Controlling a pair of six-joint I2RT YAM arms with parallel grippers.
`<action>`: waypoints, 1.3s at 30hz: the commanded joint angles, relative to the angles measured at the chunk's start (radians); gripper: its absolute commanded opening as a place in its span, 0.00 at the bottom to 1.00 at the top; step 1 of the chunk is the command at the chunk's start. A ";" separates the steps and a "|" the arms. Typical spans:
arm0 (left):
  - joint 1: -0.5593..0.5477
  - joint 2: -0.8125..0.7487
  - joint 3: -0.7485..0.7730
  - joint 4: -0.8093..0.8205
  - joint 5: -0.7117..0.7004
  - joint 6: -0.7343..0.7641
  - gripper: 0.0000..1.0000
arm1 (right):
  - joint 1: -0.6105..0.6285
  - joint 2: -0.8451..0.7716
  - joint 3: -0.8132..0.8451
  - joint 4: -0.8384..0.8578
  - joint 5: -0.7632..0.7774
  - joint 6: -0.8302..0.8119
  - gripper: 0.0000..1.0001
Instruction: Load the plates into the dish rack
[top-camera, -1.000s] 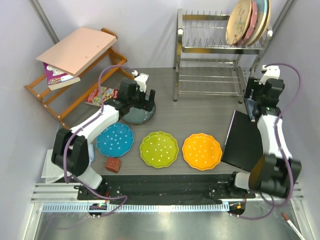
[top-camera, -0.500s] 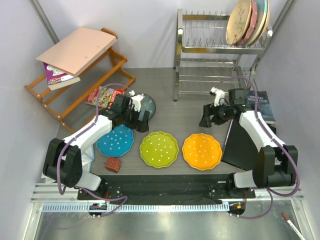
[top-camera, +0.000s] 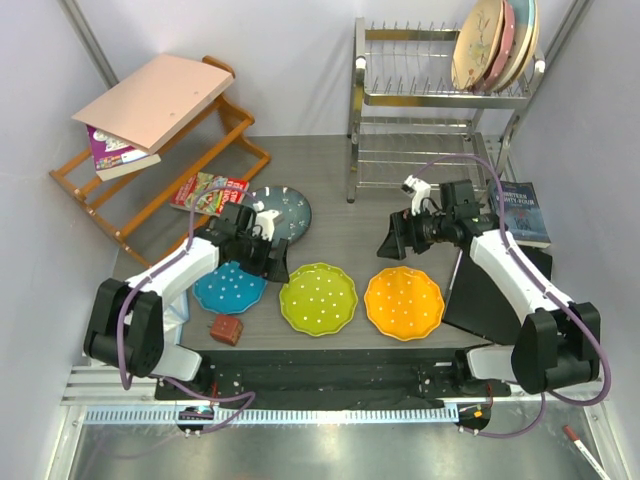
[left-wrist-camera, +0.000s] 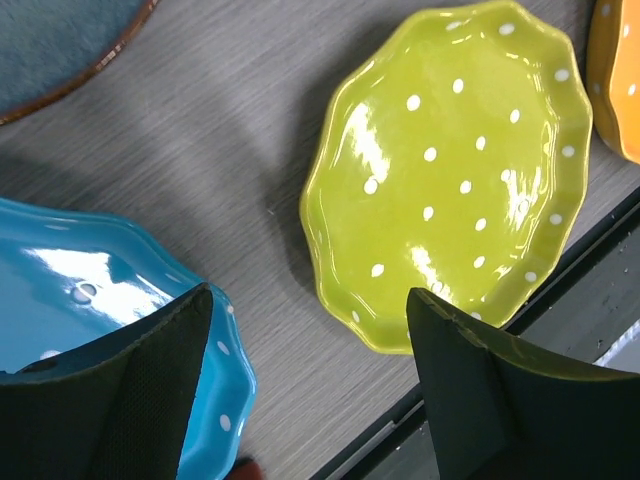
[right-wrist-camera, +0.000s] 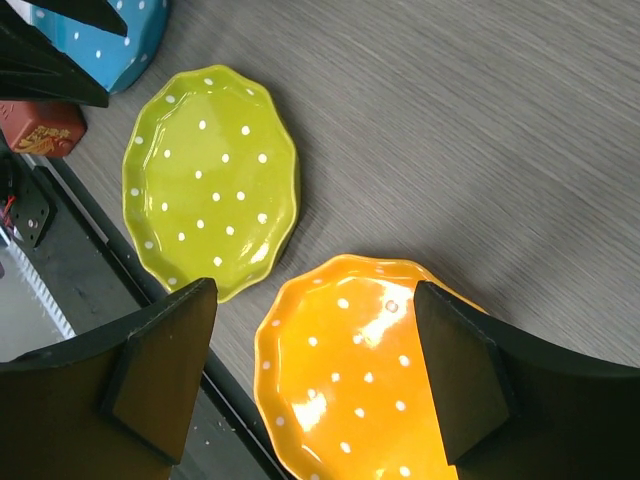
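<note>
Three dotted scalloped plates lie in a row near the front edge: blue (top-camera: 222, 288), lime green (top-camera: 318, 298) and orange (top-camera: 403, 302). The dark speckled plate (top-camera: 284, 211) lies behind them. The chrome dish rack (top-camera: 415, 160) stands at the back right. My left gripper (top-camera: 268, 258) is open, low over the gap between blue and green. In its wrist view its left finger (left-wrist-camera: 150, 390) covers the blue plate's (left-wrist-camera: 80, 290) rim, beside the green plate (left-wrist-camera: 450, 170). My right gripper (top-camera: 393, 240) hangs open above the orange plate's (right-wrist-camera: 370, 390) far edge, holding nothing.
Cream, pink and pale blue plates (top-camera: 497, 45) stand in the rack's top tier. A slanted wooden shelf (top-camera: 150, 150) with books is at the back left, a magazine (top-camera: 210, 188) below it. A black slab (top-camera: 485, 280) and a book (top-camera: 525, 212) lie right. A small red-brown block (top-camera: 226, 330) sits front left.
My left gripper came forward from the dark plate to the blue plate's right edge and narrowed a little. My right arm swung in from the right to the orange plate.
</note>
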 joint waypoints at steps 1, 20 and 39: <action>-0.038 -0.028 -0.013 0.001 0.035 0.025 0.79 | 0.062 -0.009 -0.020 0.075 0.021 0.049 0.85; -0.065 0.248 0.131 0.016 0.065 0.037 0.54 | 0.191 0.129 -0.104 0.389 0.145 0.193 0.83; -0.048 0.440 0.348 0.076 -0.014 0.048 0.23 | 0.189 0.364 0.043 0.474 0.134 0.193 0.80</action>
